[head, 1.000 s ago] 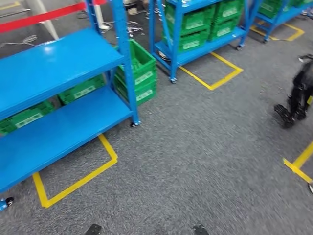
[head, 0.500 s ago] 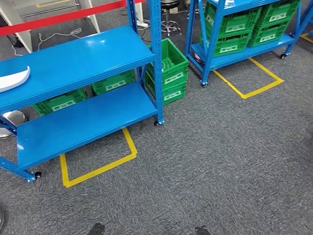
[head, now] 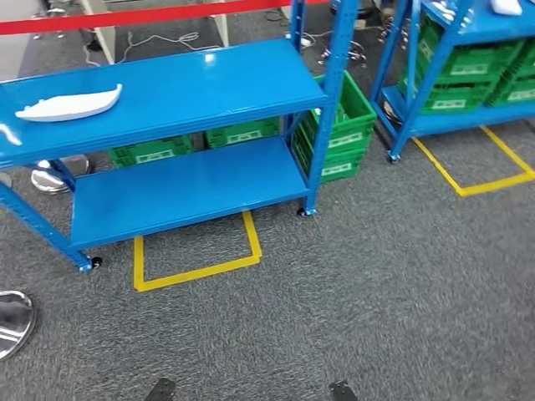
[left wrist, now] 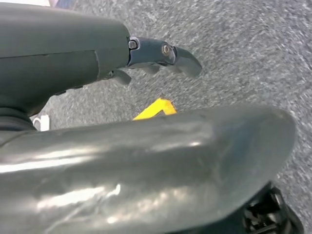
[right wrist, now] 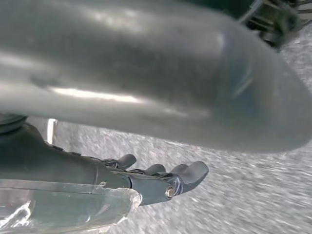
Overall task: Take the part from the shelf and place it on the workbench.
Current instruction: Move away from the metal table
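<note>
1. Grey carpet floor (head: 379,301), yellow tape marking the blue metal shelf (head: 189,88) bay.
2. Long white moulded part (head: 69,104), upper left, lies flat on the top shelf board, out of my reach.
3. My left hand (left wrist: 162,56) and right hand (right wrist: 165,178) hang with fingers extended, holding nothing.

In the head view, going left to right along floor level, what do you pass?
Shiny round metal base → yellow tape rectangle under the blue metal shelf → stacked green plastic crates beside the shelf's post → second yellow tape outline.

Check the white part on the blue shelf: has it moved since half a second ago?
No. The white part keeps its place near the top board's left end on the blue shelf; the camera turned, so the whole scene slid right.
</note>
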{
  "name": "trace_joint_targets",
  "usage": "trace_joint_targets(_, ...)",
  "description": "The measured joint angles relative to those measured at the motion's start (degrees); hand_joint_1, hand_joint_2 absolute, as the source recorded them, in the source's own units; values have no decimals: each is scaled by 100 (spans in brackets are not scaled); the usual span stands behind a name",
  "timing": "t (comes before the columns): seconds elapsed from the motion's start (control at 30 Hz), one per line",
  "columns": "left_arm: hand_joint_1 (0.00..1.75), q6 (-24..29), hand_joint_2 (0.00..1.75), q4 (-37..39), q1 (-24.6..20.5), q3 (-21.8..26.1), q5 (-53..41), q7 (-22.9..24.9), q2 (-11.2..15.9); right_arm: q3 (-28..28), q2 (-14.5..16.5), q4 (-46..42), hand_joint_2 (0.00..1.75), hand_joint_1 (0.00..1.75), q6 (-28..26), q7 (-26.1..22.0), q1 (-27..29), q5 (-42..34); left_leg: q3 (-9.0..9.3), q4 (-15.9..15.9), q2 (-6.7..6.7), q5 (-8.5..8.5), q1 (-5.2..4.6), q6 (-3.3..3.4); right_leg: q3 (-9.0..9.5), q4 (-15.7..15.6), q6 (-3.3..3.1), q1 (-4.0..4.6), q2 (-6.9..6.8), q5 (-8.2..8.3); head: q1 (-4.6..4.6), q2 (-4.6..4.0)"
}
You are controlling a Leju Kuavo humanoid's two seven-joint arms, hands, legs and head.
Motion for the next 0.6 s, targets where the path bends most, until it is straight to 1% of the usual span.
trace_joint_targets(0.03,0,1,0,0,-8,0,-1,1,-1,-1,0,0,0,0,1,1,-5,5,-3,-2,-65,9,10,23,-139,308,23,-10,164,-171,20,0)
trace_joint_targets(0.07,0,1,0,0,-20,0,-2,1,-2,-1,0,0,0,0,3,3,-2,8,-9,-2,-138,14,12,40,-322,698,33,-15,269,-356,34,0)
trace_joint_targets(0.1,0,1,0,0,-25,0,-3,1,-2,-2,0,0,0,0,4,4,7,9,-13,-1,-216,18,12,50,-503,1059,37,-18,319,-492,38,0)
trace_joint_targets(0.13,0,1,0,0,-21,0,-3,1,-1,-2,0,0,0,0,4,7,16,10,-14,0,-298,20,12,52,-627,1281,37,-18,342,-535,41,0)
trace_joint_targets(0.17,0,1,0,0,-14,0,-3,2,1,-2,0,0,0,0,5,8,21,11,-10,1,-381,22,13,51,-658,1294,34,-21,354,-460,43,0)
trace_joint_targets(0.2,0,1,0,0,-6,0,-3,2,2,-2,0,0,0,0,5,8,21,12,-5,2,-462,25,15,45,-580,1081,29,-29,375,-285,43,0)
trace_joint_targets(0.23,0,-1,0,0,-4,0,-3,3,1,-2,0,0,0,0,5,8,14,15,1,5,-542,29,21,31,-423,715,27,-44,441,-59,44,0)
trace_joint_targets(0.27,0,-2,0,0,-6,0,-3,3,1,-2,1,1,0,0,7,7,6,19,-1,10,-620,33,18,7,-247,321,24,-66,582,114,44,0)
trace_joint_targets(0.3,0,-3,0,0,-11,0,-2,3,2,-2,3,1,0,0,10,7,-1,26,-13,19,-693,40,16,-24,-103,11,14,-88,708,226,44,0)
trace_joint_targets(0.33,0,-4,0,0,-15,0,-2,5,4,-2,4,2,0,0,13,8,-6,34,-33,21,-755,54,15,-61,-19,-176,-2,-101,806,271,44,0)
trace_joint_targets(0.37,0,-4,0,0,-13,0,-1,9,7,-2,5,2,0,0,16,9,-11,42,-55,15,-810,73,17,-101,9,-243,-28,-101,848,263,41,0)
trace_joint_targets(0.43,0,-5,0,0,12,1,2,19,17,-2,9,2,0,0,20,17,-16,55,-84,-10,-887,108,43,-169,9,-260,-101,-91,740,289,43,1)
trace_joint_targets(0.47,0,-4,0,0,27,2,4,25,22,-2,11,2,0,0,21,20,-20,58,-106,20,-815,81,41,-197,13,-272,-138,-91,683,304,26,1)
trace_joint_targets(0.5,0,-4,0,0,34,3,5,29,27,-2,15,2,0,0,22,23,-20,60,-170,147,-689,-9,34,-223,17,-286,-176,-95,615,317,1,1)
trace_joint_targets(0.53,0,-3,0,0,31,4,7,34,32,-2,17,2,0,0,22,23,-18,61,-287,390,-528,-160,26,-244,20,-297,-204,-97,542,323,-28,0)
trace_joint_targets(0.57,0,-3,0,0,24,4,7,36,31,-2,16,2,0,0,22,23,-12,61,-458,741,-369,-350,17,-265,19,-299,-225,-87,465,320,-56,0)
trace_joint_targets(0.6,0,-3,0,0,19,4,9,36,32,-2,14,2,0,0,22,24,0,61,-650,1131,-294,-527,20,-279,17,-300,-242,-78,377,315,-66,0)
